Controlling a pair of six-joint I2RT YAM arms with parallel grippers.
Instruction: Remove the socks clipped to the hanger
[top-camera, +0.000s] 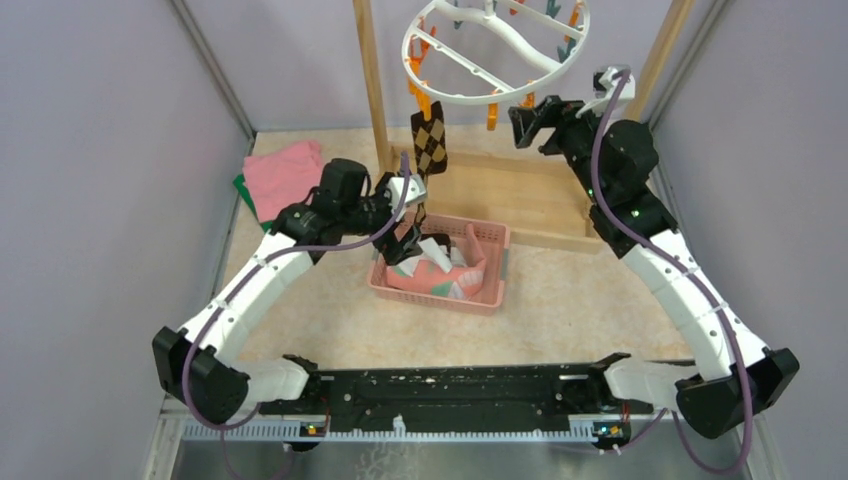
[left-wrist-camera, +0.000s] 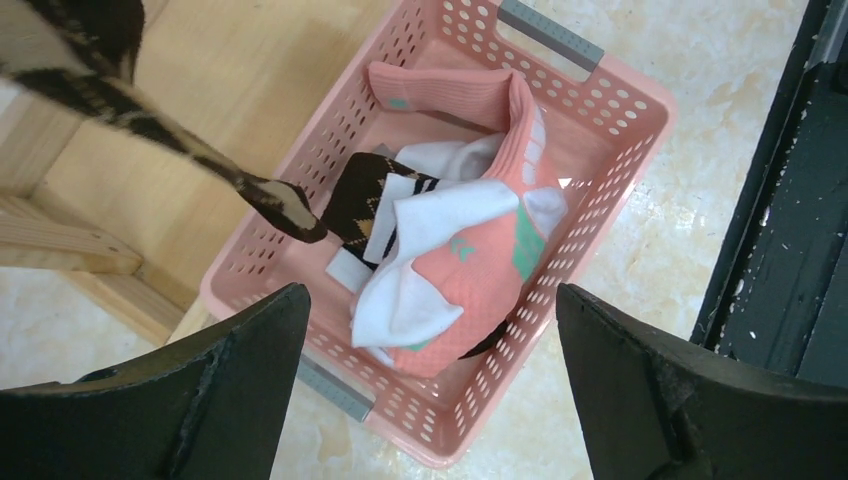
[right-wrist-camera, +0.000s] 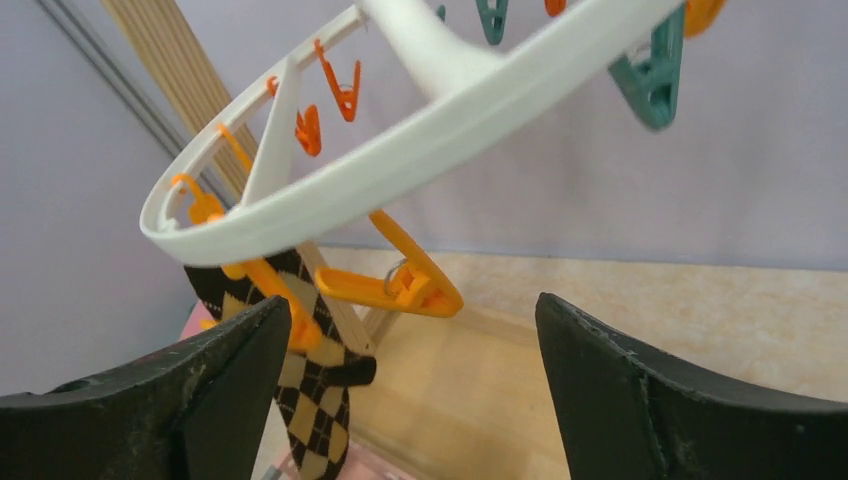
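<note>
Sock count on the hanger is 1 as far as I can see: a brown-and-tan argyle sock dangling from an orange clip on the ring's left side, right beside a post of the wooden frame. Its toe end hangs low, over the edge of the pink basket sitting on the table.

Inside the basket there's a pile: a pink sock with teal patches, a white sock draped over it, and a second argyle one tucked underneath.

Left pincer hovers above the basket with its 2 fingers spread wide and nothing between them. The hanging sock's tip is just ahead of its left finger, and I can't tell if they touch.

Right pincer is up high, just below the ring's right-hand rim, fingers also wide apart and gripping nothing, facing the ring.

Folded pink cloth lies on the table by the left wall, well apart from the basket.
</note>
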